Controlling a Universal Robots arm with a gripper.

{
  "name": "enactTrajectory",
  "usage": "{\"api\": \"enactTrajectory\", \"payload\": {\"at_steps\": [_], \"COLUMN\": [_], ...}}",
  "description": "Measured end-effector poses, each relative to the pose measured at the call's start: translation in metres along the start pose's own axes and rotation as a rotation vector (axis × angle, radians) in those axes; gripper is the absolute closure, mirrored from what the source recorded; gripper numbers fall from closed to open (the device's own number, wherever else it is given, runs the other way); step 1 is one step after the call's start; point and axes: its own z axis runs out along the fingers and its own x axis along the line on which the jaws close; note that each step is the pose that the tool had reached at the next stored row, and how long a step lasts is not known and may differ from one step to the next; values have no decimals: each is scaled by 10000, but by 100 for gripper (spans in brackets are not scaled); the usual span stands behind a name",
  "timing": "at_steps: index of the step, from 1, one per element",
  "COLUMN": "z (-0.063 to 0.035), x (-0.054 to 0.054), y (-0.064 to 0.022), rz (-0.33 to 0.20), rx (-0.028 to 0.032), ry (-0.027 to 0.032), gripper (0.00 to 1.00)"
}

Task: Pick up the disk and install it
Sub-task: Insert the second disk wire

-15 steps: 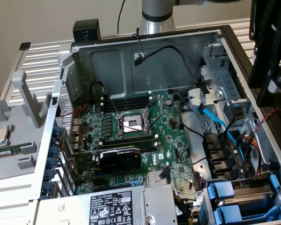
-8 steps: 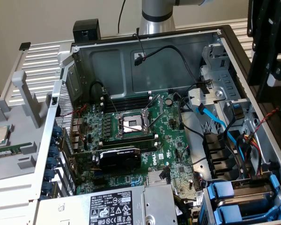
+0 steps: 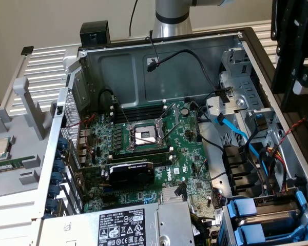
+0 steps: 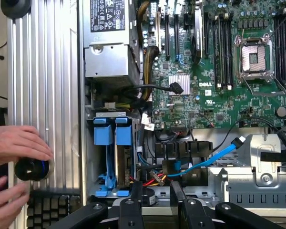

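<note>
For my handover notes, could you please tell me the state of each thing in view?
computer case: open, side panel off
processor socket: empty, uncovered
blue drive frames: sitting in their bay
tool: open, holding nothing
hand: on a black round part outside the case

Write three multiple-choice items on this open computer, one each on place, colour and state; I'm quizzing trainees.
1. Where do the blue drive carriers sit?
A. in the case's corner at the exterior view's lower right
B. on the processor socket
C. outside the case

2. What colour is the flat cable by the drive cage?
A. yellow
B. blue
C. white

3. How is the pincer?
A. shut on a disk
B. shut on a cable
C. open, empty

Key: A, they fill that corner; B, it shows bright blue; C, its fingers stand apart with nothing between.
</note>
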Motion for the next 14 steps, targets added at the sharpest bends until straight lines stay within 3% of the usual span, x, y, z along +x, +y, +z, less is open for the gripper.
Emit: {"api": "enactTrajectory", "payload": {"at_steps": [6,7,9,12,14], "z": [0,0,0,0,2], "x": [0,-10,-58,-152,-219], "y": [0,0,3,6,9], "rz": [1,2,10,24,30], "rx": [4,3,10,21,23], "ry": [1,30,242,629,821], "gripper": [63,63,63,63,63]}}
